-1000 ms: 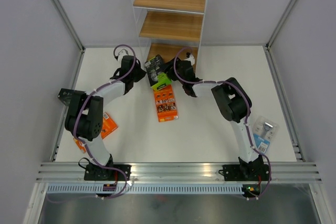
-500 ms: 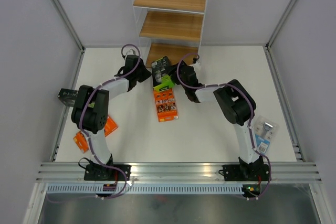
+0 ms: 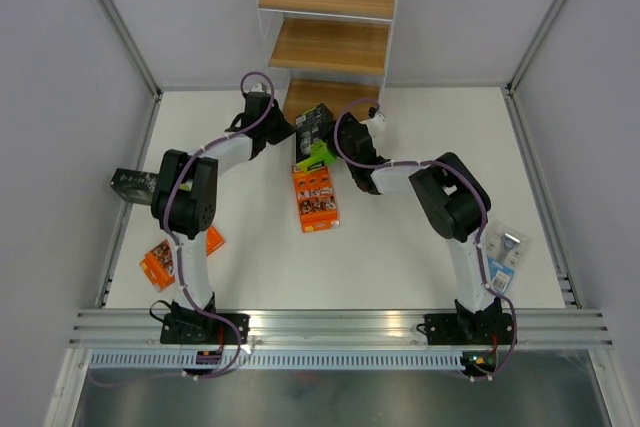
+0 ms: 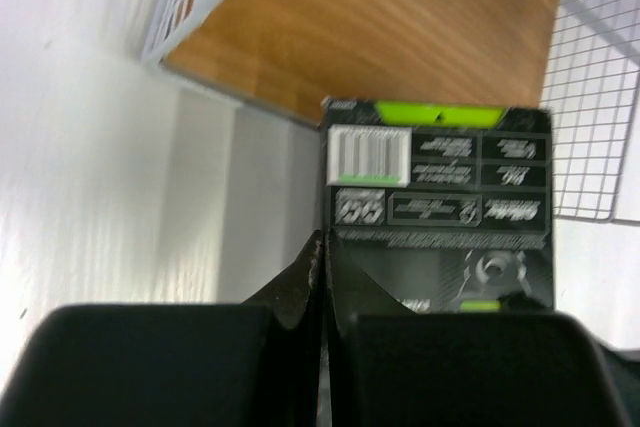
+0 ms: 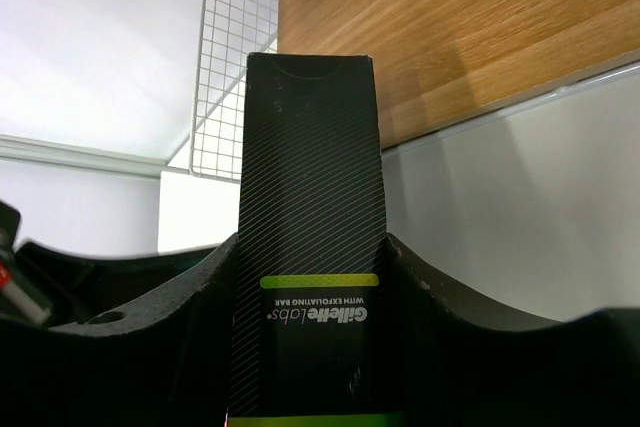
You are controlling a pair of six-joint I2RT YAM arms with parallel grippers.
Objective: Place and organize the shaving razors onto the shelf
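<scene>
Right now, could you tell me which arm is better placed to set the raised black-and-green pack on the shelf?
Right: the right hand grips the black-and-green pack, facing the shelf. The left hand is shut beside the pack.

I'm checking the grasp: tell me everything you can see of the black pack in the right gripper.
The black pack is a slim cardboard-looking box with diagonal stripes, a green bar and Gillette Labs lettering, upside down from the wrist. It sits between the fingers of the right gripper, which press its sides, far end toward the wooden shelf.

Robot lab test cell, grey partition walls (image 3: 60,97), aluminium mounting rail (image 3: 340,322)
</scene>
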